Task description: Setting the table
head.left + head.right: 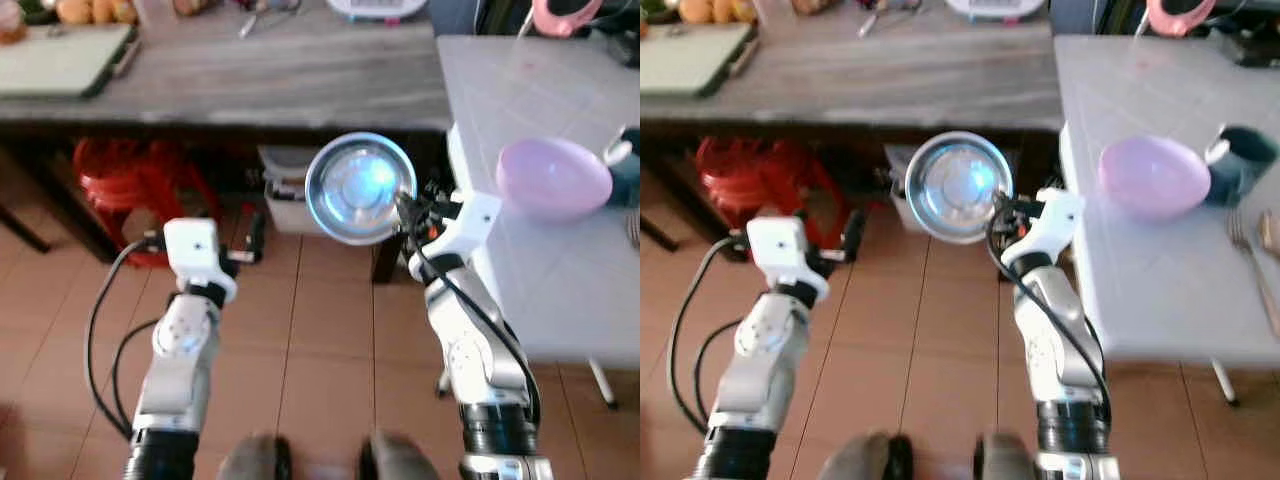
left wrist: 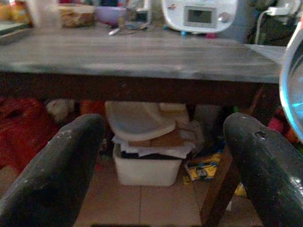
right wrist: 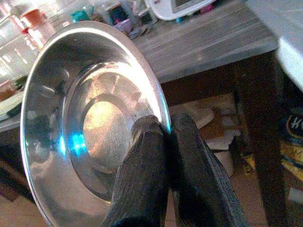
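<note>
A shiny steel bowl [image 1: 360, 187] is held up in the air before the dark wooden table [image 1: 250, 80], tilted with its hollow facing me. My right gripper [image 1: 408, 208] is shut on the bowl's rim [image 3: 163, 125], one finger [image 3: 142, 175] inside and one outside. My left gripper [image 2: 156, 161] is open, raised at about table height left of the bowl, with nothing between its fingers [image 2: 61, 165]. On the white table [image 1: 540, 250] to the right lie an upright pink bowl [image 1: 553, 178], a dark cup [image 1: 1240, 160] and a fork [image 1: 1252, 262].
A green cutting board [image 1: 60, 60] and food lie on the wooden table's left end, a white appliance [image 2: 199, 15] at its back. Under it stand red stools [image 1: 125, 180] and a white bin [image 2: 147, 165]. Tiled floor [image 1: 320, 330] lies between my arms.
</note>
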